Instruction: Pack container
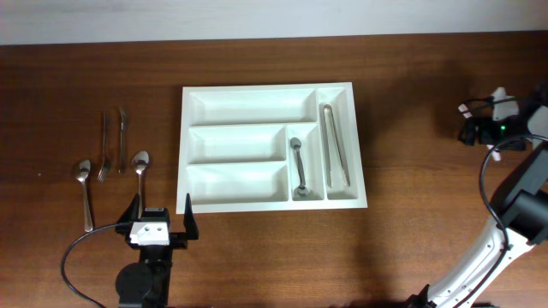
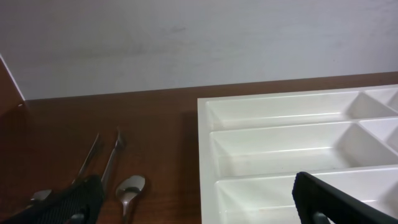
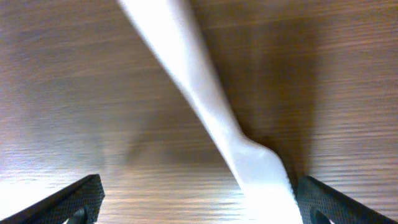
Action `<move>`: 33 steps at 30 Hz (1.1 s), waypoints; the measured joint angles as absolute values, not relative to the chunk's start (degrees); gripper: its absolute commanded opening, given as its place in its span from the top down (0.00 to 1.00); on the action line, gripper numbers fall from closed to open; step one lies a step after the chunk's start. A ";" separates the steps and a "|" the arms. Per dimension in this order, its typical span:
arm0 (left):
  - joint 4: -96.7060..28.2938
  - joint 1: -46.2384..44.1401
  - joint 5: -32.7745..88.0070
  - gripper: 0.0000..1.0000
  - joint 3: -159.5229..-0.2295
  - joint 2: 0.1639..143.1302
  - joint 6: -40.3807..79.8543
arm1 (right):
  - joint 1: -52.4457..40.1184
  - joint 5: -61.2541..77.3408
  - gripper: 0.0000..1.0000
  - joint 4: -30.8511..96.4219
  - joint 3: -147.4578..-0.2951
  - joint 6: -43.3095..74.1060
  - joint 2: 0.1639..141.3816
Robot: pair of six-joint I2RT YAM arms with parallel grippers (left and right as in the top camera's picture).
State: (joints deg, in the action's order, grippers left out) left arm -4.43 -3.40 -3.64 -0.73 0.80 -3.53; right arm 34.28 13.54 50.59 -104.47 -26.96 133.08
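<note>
right tool [image 3: 199, 190] apart over white plastic knife [image 3: 186, 74] | left tool [image 1: 163, 214] apart | centre on handle, lower, pinch crosswise

container [image 1: 235, 126]: white | table [image 1: 411, 128]: brown wood grain | spoon [image 1: 299, 171], tongs [image 1: 335, 145]: silver | left pincer [image 1: 162, 202]: black

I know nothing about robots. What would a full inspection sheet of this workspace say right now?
Surface: brown wooden table.
Job's things: white five-compartment container; its two vertical slots hold a spoon and tongs; the three long slots are empty. Two loose spoons, a fork and a knife lie to its left.
Clutter: blurred white utensil below the right gripper.
Grippers: left gripper open, empty; right gripper open.
Cables: black loops beside both arms.
Surroundings: pale wall.
</note>
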 measured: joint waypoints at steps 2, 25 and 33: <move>-4.43 -3.40 -3.64 0.01 -0.73 0.80 -3.53 | 32.69 13.87 0.03 53.34 -104.64 -27.00 132.86; -4.43 -3.40 -3.64 0.01 -0.73 0.80 -3.51 | 24.75 8.67 0.34 47.44 -104.38 -11.31 133.01; -4.43 -3.40 -3.64 0.01 -0.73 0.80 -3.53 | 24.99 6.31 0.52 46.63 -104.36 -4.03 133.14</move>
State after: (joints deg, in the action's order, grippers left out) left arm -4.43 -3.40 -3.64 -0.73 0.80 -3.53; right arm 24.99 6.31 46.63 -104.36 -4.03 133.14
